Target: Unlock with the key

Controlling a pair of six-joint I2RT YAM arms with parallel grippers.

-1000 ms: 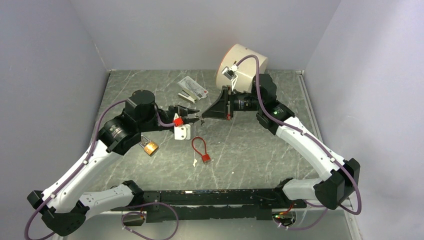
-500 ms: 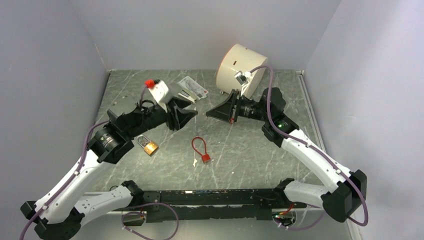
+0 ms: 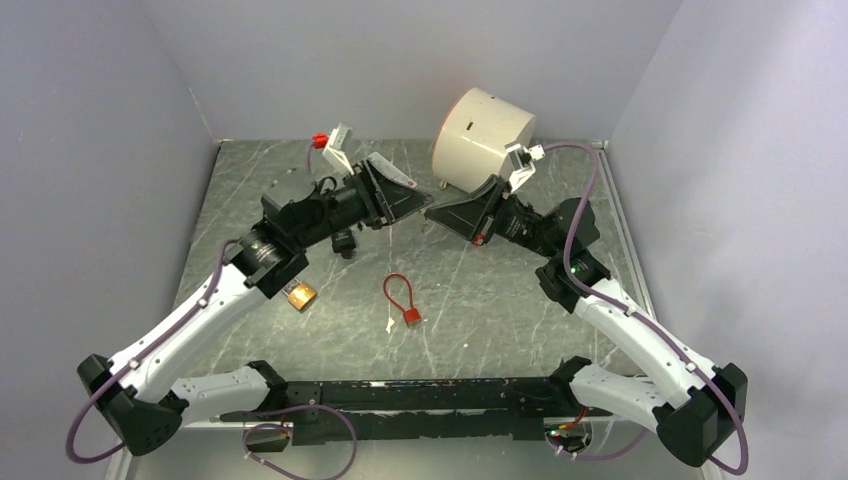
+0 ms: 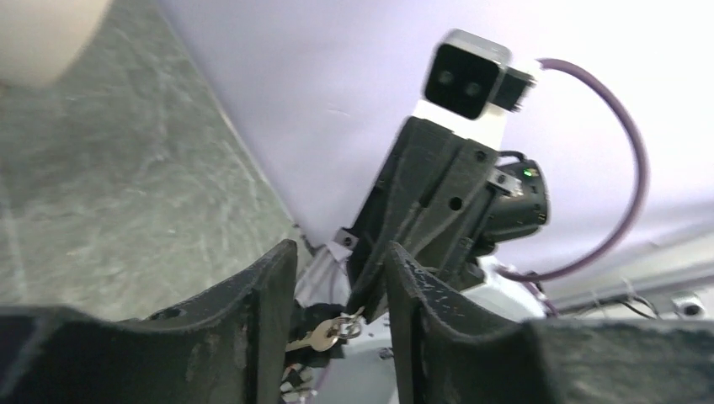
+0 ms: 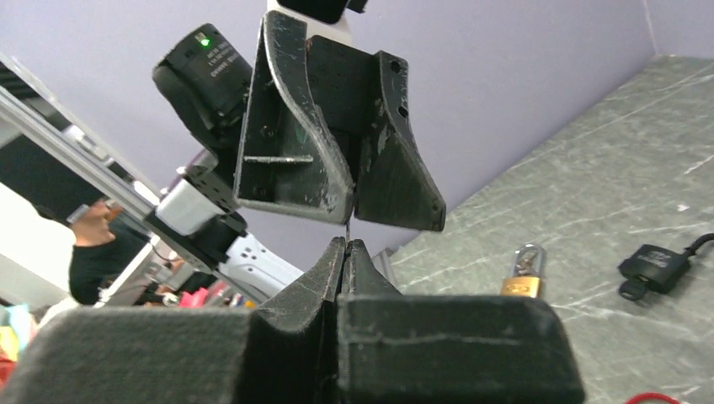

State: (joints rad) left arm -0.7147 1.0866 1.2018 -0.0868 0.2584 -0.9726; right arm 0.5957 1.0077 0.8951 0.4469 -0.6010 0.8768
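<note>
The brass padlock [image 3: 300, 295] lies on the table below my left forearm and also shows in the right wrist view [image 5: 524, 274]. My right gripper [image 3: 434, 213] is raised above the table and shut on the ring of a small brass key [image 4: 322, 336], which hangs from its fingertips. My left gripper [image 3: 422, 205] is open and faces the right gripper tip to tip. In the left wrist view the key hangs in the gap between the open fingers [image 4: 268, 303], a little beyond them. The right wrist view shows the left gripper [image 5: 352, 217] just above my closed jaws.
A red cable lock [image 3: 401, 299] with a small key lies at the table's middle. A black fob [image 3: 345, 243] lies under the left wrist. A white cylinder [image 3: 483, 140] stands at the back right. Grey walls enclose the table on three sides.
Both grippers have risen a little higher above the table and tilted upward. The left wrist swung up and toward the back, the right arm drew to the right; their tips now meet in the air.
</note>
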